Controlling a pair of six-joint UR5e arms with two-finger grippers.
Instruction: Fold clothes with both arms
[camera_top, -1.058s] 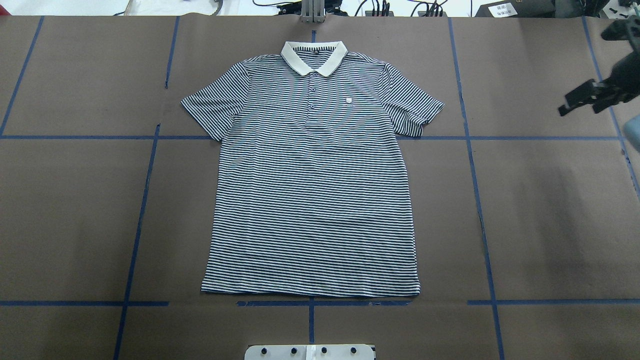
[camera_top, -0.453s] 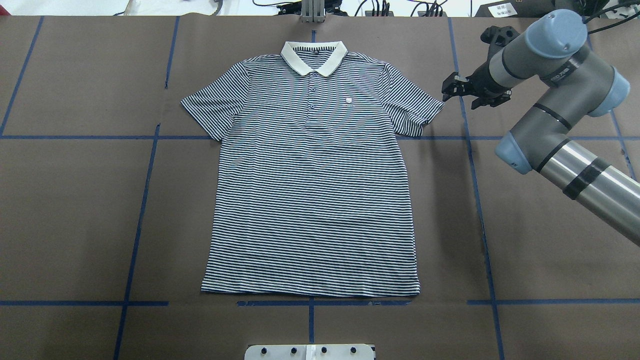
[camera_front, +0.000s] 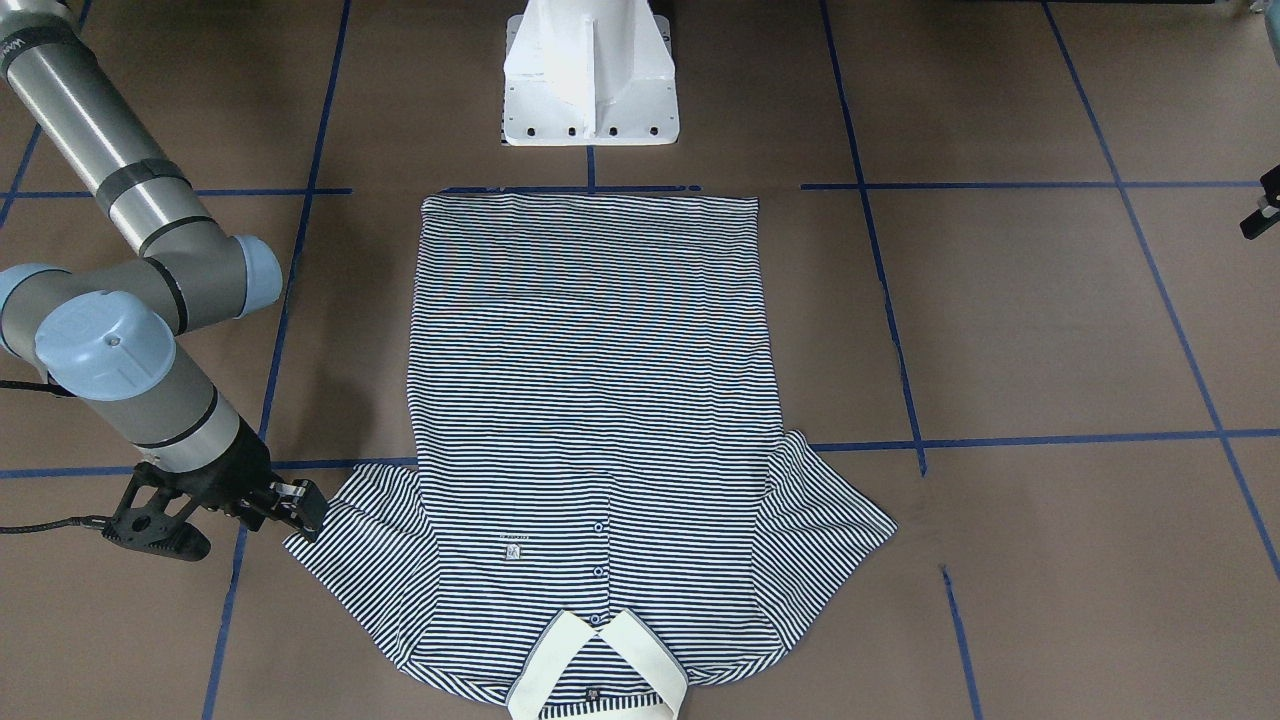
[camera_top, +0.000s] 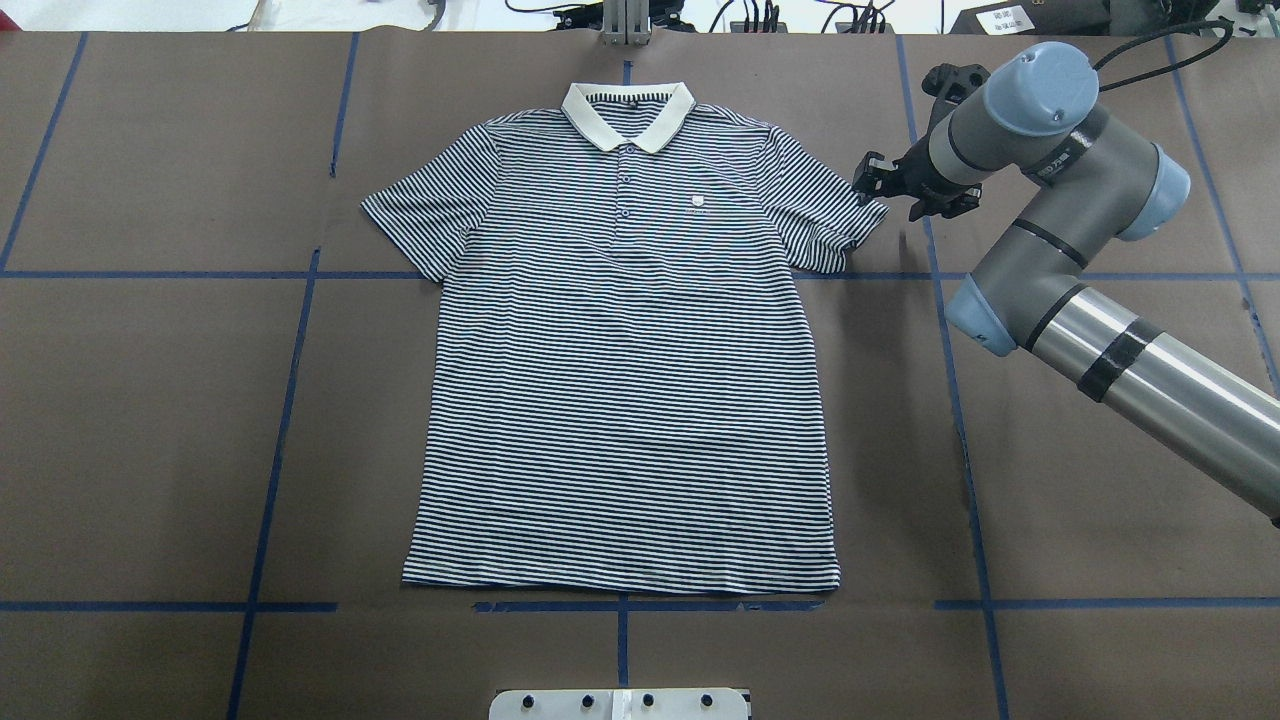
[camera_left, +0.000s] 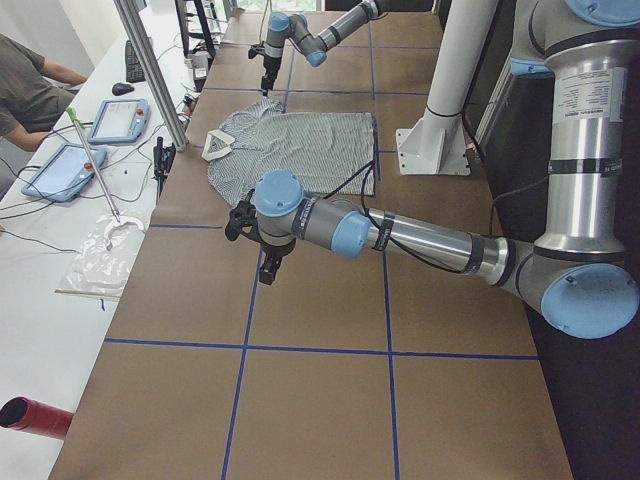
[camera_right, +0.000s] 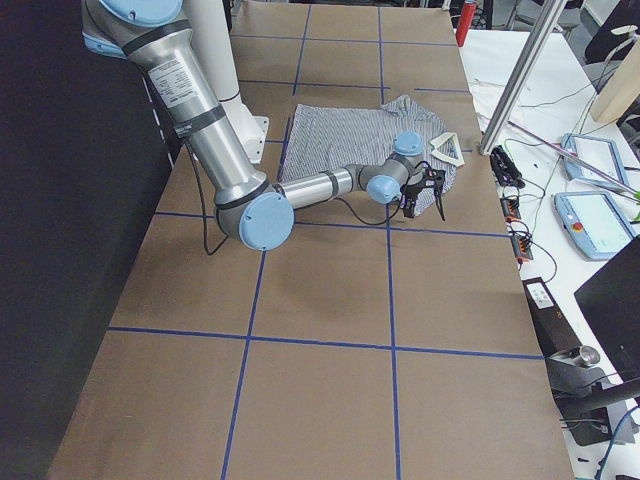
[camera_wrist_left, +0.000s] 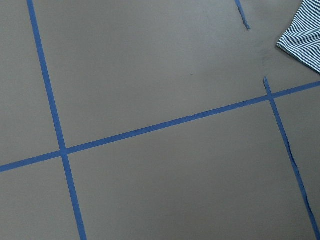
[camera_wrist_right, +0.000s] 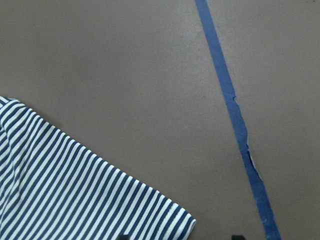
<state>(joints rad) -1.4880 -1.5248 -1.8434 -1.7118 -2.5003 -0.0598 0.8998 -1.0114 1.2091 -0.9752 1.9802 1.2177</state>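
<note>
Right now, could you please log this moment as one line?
shirt flat, unfolded | right gripper open at sleeve | left gripper off shirt

The polo shirt (camera_top: 620, 380) is soft knit cloth, matt, finely striped and lying almost without a wrinkle; its collar (camera_top: 628, 115) is plain cream cloth, equally dull. The desk (camera_top: 150, 430) wears a matt brown, paper-like sheet, smooth but for faint creases, marked with blue tape (camera_top: 150, 274) that is ragged along one edge in the right wrist view. The right arm (camera_top: 1170, 388) shows a bright, satin metal tube, dull grey housings and smooth light blue plastic caps (camera_top: 1040, 75). The right hand (camera_top: 868, 180) is matt black. The pedestal (camera_front: 590, 70) is glossy white.
</note>
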